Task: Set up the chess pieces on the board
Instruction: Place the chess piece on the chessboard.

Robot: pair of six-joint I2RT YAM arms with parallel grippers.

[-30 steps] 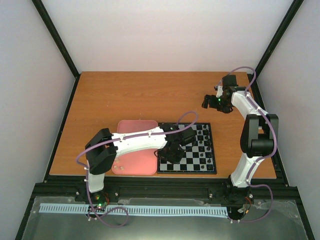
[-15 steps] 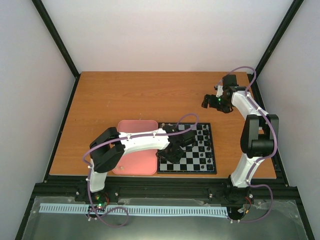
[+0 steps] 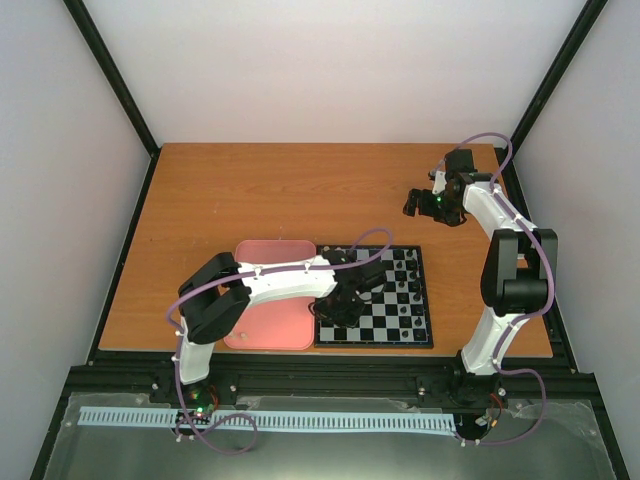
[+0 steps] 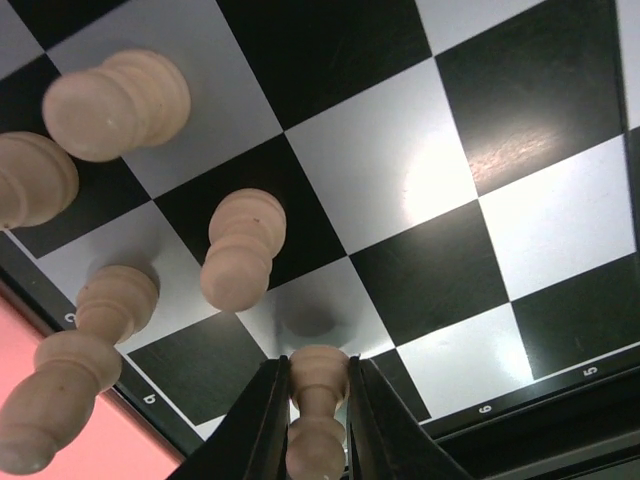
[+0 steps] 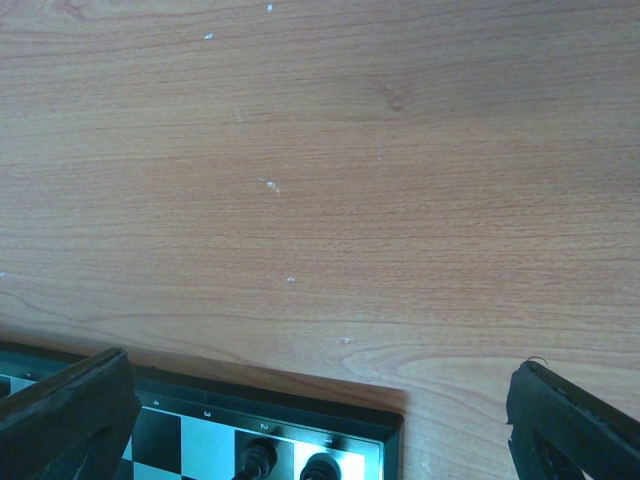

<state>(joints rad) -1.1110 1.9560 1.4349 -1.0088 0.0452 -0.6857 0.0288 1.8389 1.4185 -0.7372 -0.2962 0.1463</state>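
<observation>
Pinching a cream pawn [image 4: 317, 398], left gripper [image 4: 318, 376] low over the board [image 4: 430, 170], pawn possibly touching it, right gripper [image 5: 320, 416] spread wide

- The left arm [image 3: 280, 280] lies low across the pink tray [image 3: 275, 328], barring the way over it.
- Cream chess pieces [image 4: 243, 250] stand close together along the tray-side edge of the board [image 4: 520, 190], just beside the left gripper [image 4: 317, 372], which pinches a cream piece [image 4: 318, 405].
- The squares on its other side are bare.
- Black pieces [image 3: 405, 280] crowd the board's right files.
- The wood table [image 5: 320, 150] lies open below the wide-spread right gripper [image 3: 418, 203].
</observation>
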